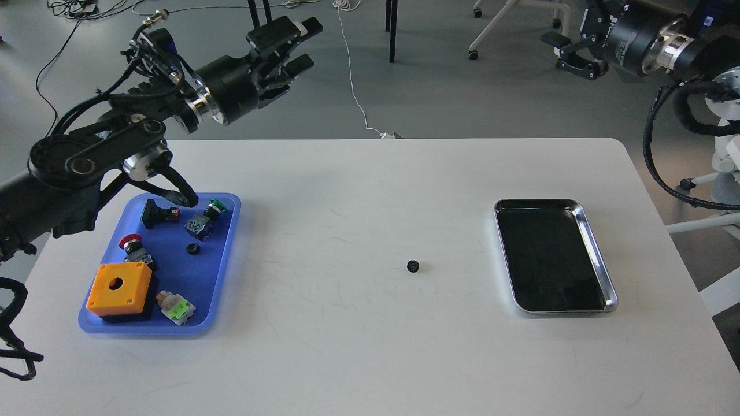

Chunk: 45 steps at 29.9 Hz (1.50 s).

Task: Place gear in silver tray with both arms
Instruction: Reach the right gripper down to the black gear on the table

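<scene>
Small black gear [413, 266] sitting loose on the white table [347, 346], between blue tray [228, 254] and silver tray [598, 254], nearer the silver. Left gripper [300, 46] raised high, fingers spread, empty. Right gripper [569, 52] up top, opening impossible to tell.

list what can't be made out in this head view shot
- Right end effector: small, dark, angled; open or shut unclear.
- Right arm: cut off by the top and right edges.
- Small black gear on the table: too small to show its teeth or bore.
- Blue tray: far-left corner hidden by the left arm's cable.
</scene>
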### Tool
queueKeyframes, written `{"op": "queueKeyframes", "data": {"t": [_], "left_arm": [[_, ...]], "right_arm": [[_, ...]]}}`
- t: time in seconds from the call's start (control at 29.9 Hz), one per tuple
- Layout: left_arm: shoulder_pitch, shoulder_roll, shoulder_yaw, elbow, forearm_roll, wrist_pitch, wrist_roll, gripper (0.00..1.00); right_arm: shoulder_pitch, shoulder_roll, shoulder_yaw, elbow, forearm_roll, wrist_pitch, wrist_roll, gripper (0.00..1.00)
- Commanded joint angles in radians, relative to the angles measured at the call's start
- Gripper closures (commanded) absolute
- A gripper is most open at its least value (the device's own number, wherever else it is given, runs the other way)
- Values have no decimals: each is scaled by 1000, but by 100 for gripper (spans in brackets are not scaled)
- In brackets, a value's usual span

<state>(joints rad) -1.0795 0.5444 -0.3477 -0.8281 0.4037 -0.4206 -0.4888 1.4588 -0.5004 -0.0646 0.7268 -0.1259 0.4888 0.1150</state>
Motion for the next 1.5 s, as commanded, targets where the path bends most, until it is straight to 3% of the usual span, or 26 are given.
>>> {"op": "queueKeyframes", "data": {"t": [0.0, 0.2, 0.3, 0.53, 0.84, 0.97, 1.47], "left_arm": [[15, 49, -14, 15, -164, -35, 25, 9], [58, 71, -16, 47, -399, -43, 128, 4], [90, 72, -16, 49, -465, -67, 159, 3], [121, 106, -62, 38, -474, -68, 159, 3], [124, 106, -77, 38, -474, -68, 157, 3], [125, 106, -77, 37, -474, -68, 154, 3], [132, 123, -76, 37, -473, -68, 157, 3]], "right_arm": [[52, 98, -98, 0, -153, 0, 3, 1], [103, 281, -254, 0, -389, 0, 26, 1], [126, 373, -358, 20, -441, 0, 37, 2], [138, 497, -544, 109, -756, 0, 167, 5], [121, 500, -684, 151, -883, -42, 198, 9], [97, 500, -727, 138, -885, -79, 225, 15], [12, 500, -735, 134, -880, -115, 236, 26]]}}
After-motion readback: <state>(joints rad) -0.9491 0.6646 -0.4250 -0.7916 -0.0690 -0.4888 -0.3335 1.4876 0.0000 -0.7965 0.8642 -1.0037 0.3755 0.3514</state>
